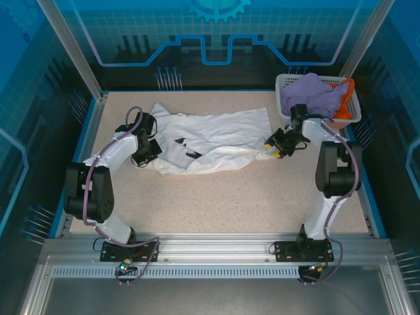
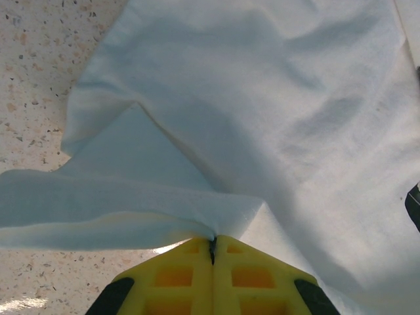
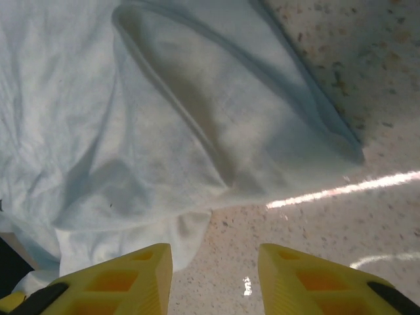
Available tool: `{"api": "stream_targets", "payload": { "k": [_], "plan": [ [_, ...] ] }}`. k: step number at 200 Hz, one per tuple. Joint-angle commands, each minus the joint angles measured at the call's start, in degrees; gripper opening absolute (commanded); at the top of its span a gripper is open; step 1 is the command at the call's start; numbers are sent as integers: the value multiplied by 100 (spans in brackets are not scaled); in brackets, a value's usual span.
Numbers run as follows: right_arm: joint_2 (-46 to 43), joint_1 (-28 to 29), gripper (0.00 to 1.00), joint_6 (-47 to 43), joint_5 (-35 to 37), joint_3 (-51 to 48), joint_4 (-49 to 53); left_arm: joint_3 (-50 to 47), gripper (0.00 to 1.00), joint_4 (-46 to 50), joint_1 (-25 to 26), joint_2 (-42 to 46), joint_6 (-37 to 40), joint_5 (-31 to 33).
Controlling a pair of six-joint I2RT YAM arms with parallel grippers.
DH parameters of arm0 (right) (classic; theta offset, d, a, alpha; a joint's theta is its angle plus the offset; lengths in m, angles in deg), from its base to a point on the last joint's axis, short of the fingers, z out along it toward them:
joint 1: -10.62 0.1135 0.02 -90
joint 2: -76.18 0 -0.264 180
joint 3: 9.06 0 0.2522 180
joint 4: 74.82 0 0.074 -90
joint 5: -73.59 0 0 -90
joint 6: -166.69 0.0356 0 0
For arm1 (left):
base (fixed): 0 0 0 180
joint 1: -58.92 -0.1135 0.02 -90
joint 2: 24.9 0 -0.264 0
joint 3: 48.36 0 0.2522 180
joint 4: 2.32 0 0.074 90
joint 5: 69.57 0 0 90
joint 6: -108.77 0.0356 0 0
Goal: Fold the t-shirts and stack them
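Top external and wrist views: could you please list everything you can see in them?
white t-shirt: one, white with black marks, spread rumpled mid-table
lavender t-shirt: one, lavender, heaped in the basket
orange t-shirt: one, orange, in the basket, beside and under the lavender one
basket: one, white lattice, table's far right corner
table: one, speckled beige
left hand: one, yellow fingers, shut on the white t-shirt's left edge
right hand: one, yellow fingers, open at that shirt's right edge, holding nothing
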Motion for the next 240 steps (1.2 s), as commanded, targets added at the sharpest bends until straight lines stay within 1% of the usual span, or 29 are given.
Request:
{"api": "stream_targets", "payload": {
  "k": [1,14,27,57,95,107,119,136,157,205,223,240],
  "plan": [
    [409,148,39,110,144,384,-64,119,0,155,46,-9,127,-100],
    [580,152,35,170,198,473,-107,104,0,163,43,9,128,-103],
    [767,167,33,181,172,616,-85,85,0,155,48,34,126,-113],
    [1068,270,33,74,283,941,151,74,0,165,49,37,111,-138],
    [1001,291,33,175,234,722,57,100,0,199,50,63,110,-138],
    [984,293,29,191,178,662,38,109,0,217,48,58,115,-134],
    [924,290,22,219,136,594,-14,126,0,230,50,60,135,-135],
    [791,289,10,278,102,504,-48,165,0,264,55,59,150,-151],
    [572,294,0,303,47,487,3,275,0,367,55,96,246,-172],
    [-158,293,0,100,86,584,648,480,0,802,100,551,434,-410],
    [-488,291,0,-56,108,488,957,282,0,906,175,824,414,-404],
    [-971,300,0,-172,163,165,1214,-54,0,944,276,1200,266,-440]
  ]
}}
